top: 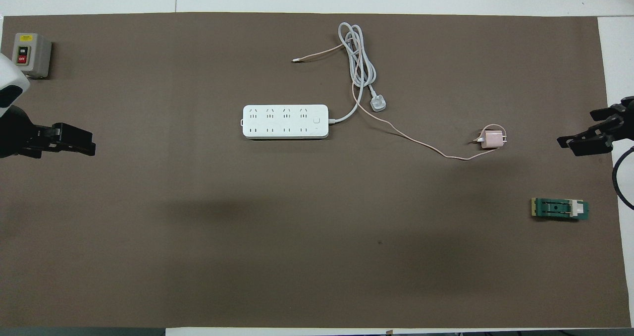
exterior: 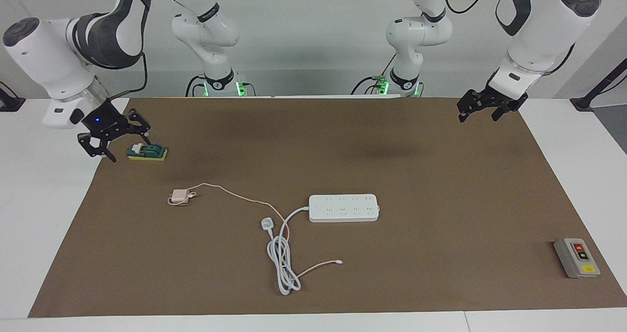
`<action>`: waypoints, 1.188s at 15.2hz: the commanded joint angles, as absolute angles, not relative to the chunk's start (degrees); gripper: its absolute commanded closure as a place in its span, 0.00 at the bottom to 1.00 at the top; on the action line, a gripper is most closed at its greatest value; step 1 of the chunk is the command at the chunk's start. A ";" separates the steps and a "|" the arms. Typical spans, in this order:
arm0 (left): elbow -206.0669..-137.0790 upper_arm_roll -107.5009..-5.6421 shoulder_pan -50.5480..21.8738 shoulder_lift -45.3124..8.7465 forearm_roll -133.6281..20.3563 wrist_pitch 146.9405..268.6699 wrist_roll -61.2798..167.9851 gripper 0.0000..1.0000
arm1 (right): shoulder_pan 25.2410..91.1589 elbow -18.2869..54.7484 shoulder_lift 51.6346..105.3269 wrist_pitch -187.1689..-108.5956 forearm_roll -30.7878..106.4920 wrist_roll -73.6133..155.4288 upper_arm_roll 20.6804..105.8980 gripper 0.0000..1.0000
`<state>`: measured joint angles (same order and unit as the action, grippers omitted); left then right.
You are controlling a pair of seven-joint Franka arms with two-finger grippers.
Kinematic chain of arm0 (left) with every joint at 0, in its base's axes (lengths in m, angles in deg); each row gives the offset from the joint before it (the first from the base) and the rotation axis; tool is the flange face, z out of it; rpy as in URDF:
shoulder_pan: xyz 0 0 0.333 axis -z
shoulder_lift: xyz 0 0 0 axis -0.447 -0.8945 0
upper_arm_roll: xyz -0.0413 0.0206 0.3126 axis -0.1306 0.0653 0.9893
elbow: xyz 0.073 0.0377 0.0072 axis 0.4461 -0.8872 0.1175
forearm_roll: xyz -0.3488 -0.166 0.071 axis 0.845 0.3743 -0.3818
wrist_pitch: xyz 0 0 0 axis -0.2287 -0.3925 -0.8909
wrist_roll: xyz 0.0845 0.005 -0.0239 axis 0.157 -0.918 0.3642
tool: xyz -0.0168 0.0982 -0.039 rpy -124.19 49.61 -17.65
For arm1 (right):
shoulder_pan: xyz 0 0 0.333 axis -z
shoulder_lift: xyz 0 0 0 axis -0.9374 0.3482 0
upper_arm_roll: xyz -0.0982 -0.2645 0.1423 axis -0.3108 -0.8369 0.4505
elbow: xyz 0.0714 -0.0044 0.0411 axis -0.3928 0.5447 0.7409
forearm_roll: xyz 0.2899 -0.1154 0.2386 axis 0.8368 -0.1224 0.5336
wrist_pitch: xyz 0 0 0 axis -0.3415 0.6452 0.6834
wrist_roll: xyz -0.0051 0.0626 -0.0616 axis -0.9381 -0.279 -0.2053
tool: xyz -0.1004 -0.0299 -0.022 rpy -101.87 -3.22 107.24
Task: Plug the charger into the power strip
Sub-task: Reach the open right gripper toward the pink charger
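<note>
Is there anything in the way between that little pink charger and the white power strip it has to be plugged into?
Nothing solid. Between the charger and the power strip lies only bare mat, crossed by the charger's own thin cable. The strip's white plug and coiled cord sit beside the route, farther from the robots.

The facing view looks from high across the table toward the two arm bases at the top of the frame, taking in the whole brown mat (exterior: 441,185) from a fair distance. The overhead view looks steeply down from above the robots' end, its frame almost filled by the same mat (top: 198,227). Both share the mat and what lies on it, half a turn apart: the power strip (exterior: 344,207) sits mid-frame in each (top: 285,121), while the grey switch box is lower right in one (exterior: 576,257) and upper left in the other (top: 31,54).
</note>
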<state>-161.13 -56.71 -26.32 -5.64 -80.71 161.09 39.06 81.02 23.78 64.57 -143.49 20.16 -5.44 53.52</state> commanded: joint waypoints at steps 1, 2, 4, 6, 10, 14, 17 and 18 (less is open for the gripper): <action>-162.48 -56.80 -26.64 -4.27 -80.89 161.53 39.32 0.00 | 83.42 24.78 66.91 -145.16 27.10 -18.54 54.07 0.00; -162.48 -56.80 -26.64 -4.27 -80.89 161.44 39.23 0.00 | 83.51 25.48 67.61 -146.11 29.47 -22.51 54.07 0.00; -162.48 -56.80 -26.64 -4.27 -80.89 161.44 39.32 0.00 | 83.60 28.02 67.62 -149.80 31.07 -28.76 54.15 0.00; -162.48 -56.80 -26.64 -4.27 -80.89 161.53 39.32 0.00 | 83.60 30.31 68.32 -152.09 35.19 -34.47 54.07 0.00; -162.48 -56.80 -26.64 -4.27 -80.89 161.44 39.32 0.00 | 83.51 32.69 70.61 -155.79 42.93 -44.59 54.07 0.00; -162.48 -56.80 -26.64 -4.27 -80.89 161.44 39.32 0.00 | 84.04 32.96 74.04 -156.06 51.29 -55.67 54.07 0.00; -162.48 -56.80 -26.55 -4.27 -80.89 161.53 39.32 0.00 | 85.27 32.96 76.49 -155.44 54.78 -61.01 54.15 0.00; -162.48 -56.80 -26.64 -4.27 -80.89 161.53 39.23 0.00 | 85.62 32.96 77.72 -155.27 57.16 -64.61 54.07 0.00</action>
